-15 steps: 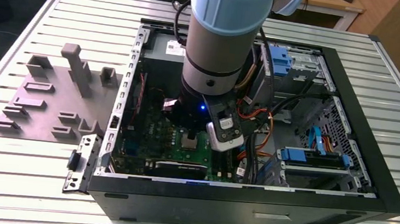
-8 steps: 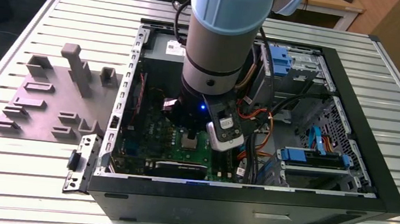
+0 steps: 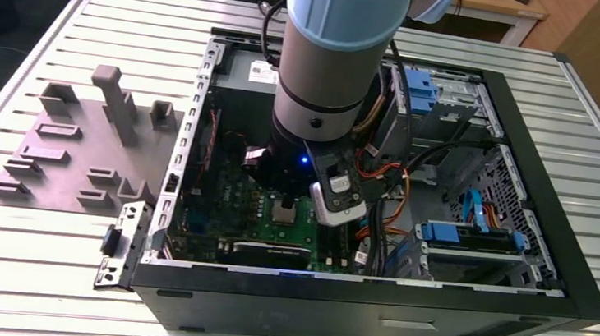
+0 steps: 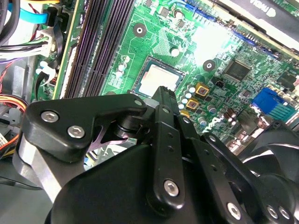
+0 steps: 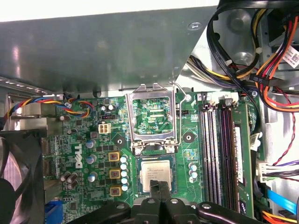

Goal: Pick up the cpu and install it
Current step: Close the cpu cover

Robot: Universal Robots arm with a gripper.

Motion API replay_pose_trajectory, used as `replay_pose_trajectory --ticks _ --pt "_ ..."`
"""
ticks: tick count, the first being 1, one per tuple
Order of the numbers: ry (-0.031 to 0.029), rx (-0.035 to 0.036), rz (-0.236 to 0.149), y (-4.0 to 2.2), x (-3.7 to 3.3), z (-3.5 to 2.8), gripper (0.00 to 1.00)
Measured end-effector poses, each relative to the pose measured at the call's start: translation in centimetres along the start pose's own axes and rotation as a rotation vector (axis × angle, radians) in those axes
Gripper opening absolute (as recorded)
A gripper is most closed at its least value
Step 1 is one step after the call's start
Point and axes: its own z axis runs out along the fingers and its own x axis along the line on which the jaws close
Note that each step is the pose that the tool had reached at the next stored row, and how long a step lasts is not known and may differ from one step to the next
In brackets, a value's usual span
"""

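Note:
The cpu (image 5: 156, 169), a small silvery square chip, lies flat in its socket on the green motherboard (image 5: 88, 140). The silver socket frame (image 5: 153, 119) stands flipped open just beyond it. My gripper (image 5: 159, 186) hangs directly over the chip's near edge, its two black fingers pressed together with nothing between them. In the second wrist view the cpu (image 4: 156, 80) shows just past the gripper (image 4: 166, 95). In the exterior view the cpu (image 3: 286, 212) is a pale square below the arm, inside the open computer case (image 3: 555, 267).
Memory slots (image 5: 215, 149) run beside the socket. Bundled cables (image 5: 275, 70) crowd one side and a black fan (image 5: 18, 182) sits on the other. A graphics card (image 3: 269, 254) lies near the case's front wall. A grey fixture plate (image 3: 70, 154) sits at the exterior view's left.

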Motion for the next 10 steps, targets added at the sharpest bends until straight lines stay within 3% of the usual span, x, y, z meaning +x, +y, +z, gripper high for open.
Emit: replay_pose_trajectory --ticks 6,10 --pt "0.0002 0.0005 0.000 0.00 0.00 -0.08 0.11" --pt "0.0001 0.0002 0.000 0.03 0.01 -0.59 0.11"
